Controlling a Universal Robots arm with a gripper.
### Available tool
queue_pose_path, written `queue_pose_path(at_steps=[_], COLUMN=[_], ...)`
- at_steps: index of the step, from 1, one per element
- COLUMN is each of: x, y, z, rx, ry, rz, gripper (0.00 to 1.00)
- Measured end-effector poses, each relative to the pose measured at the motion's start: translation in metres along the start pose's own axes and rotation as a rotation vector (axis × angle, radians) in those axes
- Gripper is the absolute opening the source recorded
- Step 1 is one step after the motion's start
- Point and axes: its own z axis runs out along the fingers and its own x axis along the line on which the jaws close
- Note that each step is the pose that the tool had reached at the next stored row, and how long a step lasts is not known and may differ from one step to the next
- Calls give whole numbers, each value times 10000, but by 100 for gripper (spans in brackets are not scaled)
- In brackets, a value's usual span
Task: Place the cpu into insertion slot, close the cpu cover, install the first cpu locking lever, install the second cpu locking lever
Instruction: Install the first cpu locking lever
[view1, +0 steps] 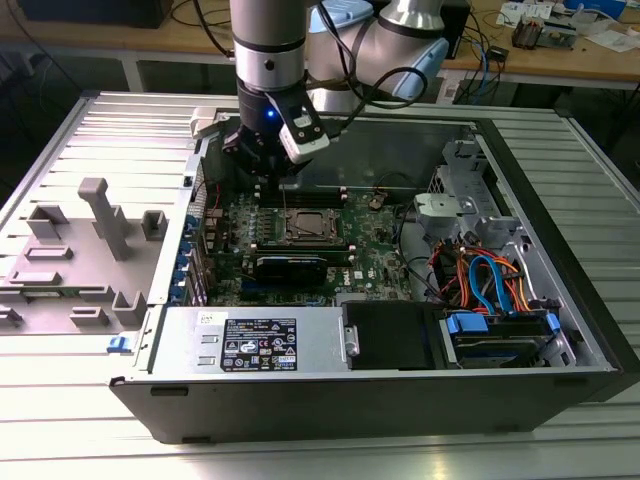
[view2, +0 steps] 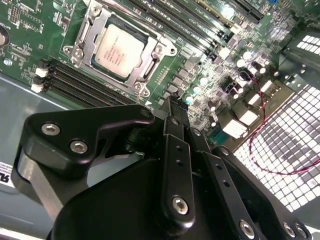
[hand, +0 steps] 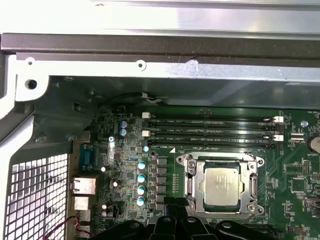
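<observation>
Right, the cpu (hand: 221, 186) is down in the slot (view2: 76, 54), silvery top showing flat and square. The cover (hand: 196, 186) lies over its edges, framing it. So by my read the first two steps are done and we're at the lever stage. Thin levers (hand: 254, 188) run along the slot's sides; whether either is hooked I can't tell. And the tool (view2: 172, 106) hangs just beside the slot, above the board (hand: 125, 165), fingers (view2: 176, 150) pinched together with nothing between them, touching nothing. Judgement call: lever work asks for a narrow closed tip landing squarely on a thin springy bar. It must push it down and under its catch without slipping onto the small parts crowding the slot.
</observation>
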Motion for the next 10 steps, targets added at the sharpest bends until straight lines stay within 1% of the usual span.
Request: queue_pose_path(at_steps=[3,5,10], x=[-1,-2,-4], y=[29,61,118], z=[7,16,31], rx=[1,0,0], ry=[0,0,1], rz=[-3,-5,-10], gripper=[11,11,11])
